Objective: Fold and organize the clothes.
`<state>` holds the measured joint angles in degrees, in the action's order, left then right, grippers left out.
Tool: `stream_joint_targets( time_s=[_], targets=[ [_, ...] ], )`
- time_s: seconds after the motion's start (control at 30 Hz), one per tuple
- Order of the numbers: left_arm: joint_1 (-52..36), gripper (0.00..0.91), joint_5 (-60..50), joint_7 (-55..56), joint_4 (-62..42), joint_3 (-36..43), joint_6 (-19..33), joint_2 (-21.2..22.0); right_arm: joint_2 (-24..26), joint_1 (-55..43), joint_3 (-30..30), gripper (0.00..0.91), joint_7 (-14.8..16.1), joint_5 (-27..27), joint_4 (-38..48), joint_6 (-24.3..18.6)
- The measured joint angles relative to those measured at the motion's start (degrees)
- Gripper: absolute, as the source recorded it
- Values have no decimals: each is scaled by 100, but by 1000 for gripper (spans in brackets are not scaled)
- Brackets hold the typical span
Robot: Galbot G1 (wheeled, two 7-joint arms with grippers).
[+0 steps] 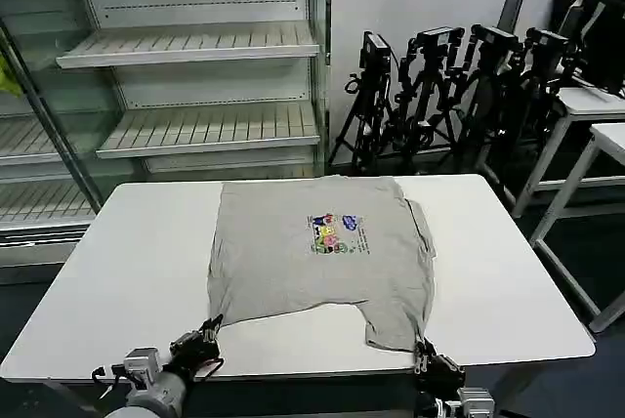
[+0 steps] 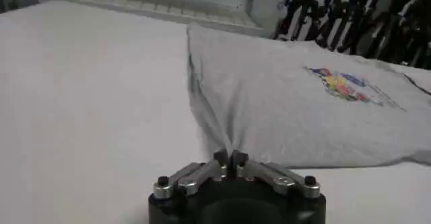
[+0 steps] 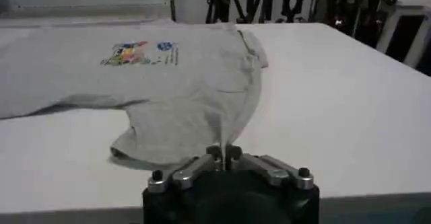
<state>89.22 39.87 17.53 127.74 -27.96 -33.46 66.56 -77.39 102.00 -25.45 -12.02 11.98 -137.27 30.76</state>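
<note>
The light grey cotton T-shirt [image 1: 317,252] lies print-up on the white rectangular table [image 1: 508,271], long axis running left to right. The left gripper [image 1: 208,332] pinches its near left corner. The right gripper [image 1: 427,355] pinches its near right corner.

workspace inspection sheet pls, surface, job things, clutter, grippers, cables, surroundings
surface: white table, bare around the shirt.
job's things: grey T-shirt lies print-up, mostly flat, its two near corners drawn toward the table's near edge.
clutter: nothing seen.
grippers: left gripper shut on the shirt's near left corner; right gripper shut on the near right corner; both at the table's near edge.
cables: thin wires by the left wrist.
surroundings: empty shelving behind on the left, black tripods behind on the right, white tables at far right.
</note>
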Motion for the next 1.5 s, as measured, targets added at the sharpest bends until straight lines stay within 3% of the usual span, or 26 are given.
stream_joint_targets(
  time_s=[0.3, 0.6, 1.07, 1.5],
  targets=[
    [474, 20, 157, 25, 941, -325, 2, -116, 185, 438, -238, 0, 25, 101, -693, -167],
    [588, 20, 535, 25, 1487, -829, 26, -339, 415, 43, -509, 0, -70, 452, -810, -427],
    [-527, 20, 1314, -101, 718, -709, 40, -669, 1038, -1832, -452, 0, -295, 1381, 355, -496],
    [-1932, 20, 1373, -112, -515, -170, 39, -869, 1426, -3819, 174, 0, -286, 1834, 1995, -206]
  ],
)
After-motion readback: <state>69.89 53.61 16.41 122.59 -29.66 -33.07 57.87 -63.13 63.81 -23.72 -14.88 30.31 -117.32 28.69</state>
